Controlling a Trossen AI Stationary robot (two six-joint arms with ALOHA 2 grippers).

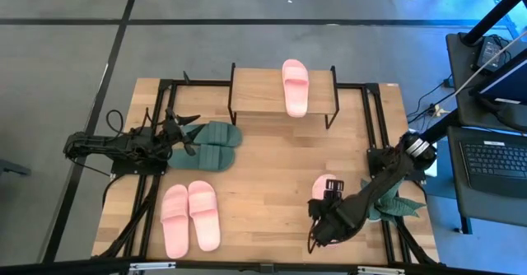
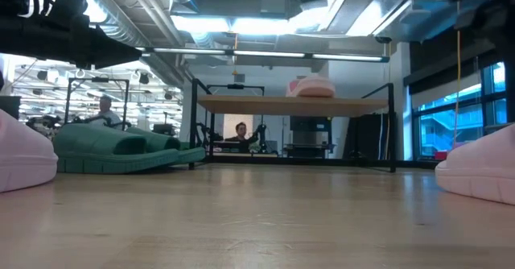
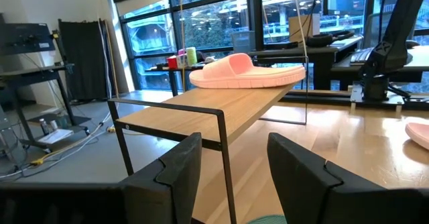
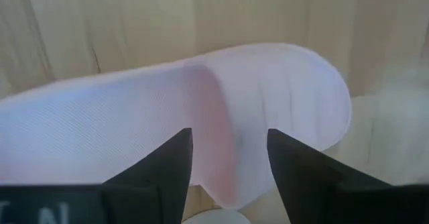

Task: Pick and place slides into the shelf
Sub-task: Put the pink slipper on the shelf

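The shelf stands at the table's far middle, and one pink slide lies flat on its top board. That slide and the shelf also show ahead in the left wrist view. The dark green pair lies left of centre, soles on the table. A pink pair lies near the near edge. A single pink slide lies at the near right. My right gripper is open above this slide, fingers pointing down. My left gripper is open, by the green pair's left end.
Black metal frame rails run along the table's left and right sides. A spiky green object lies under the right arm at the table's right edge. Bare wood lies between the slides. A person sits in the room beyond the table.
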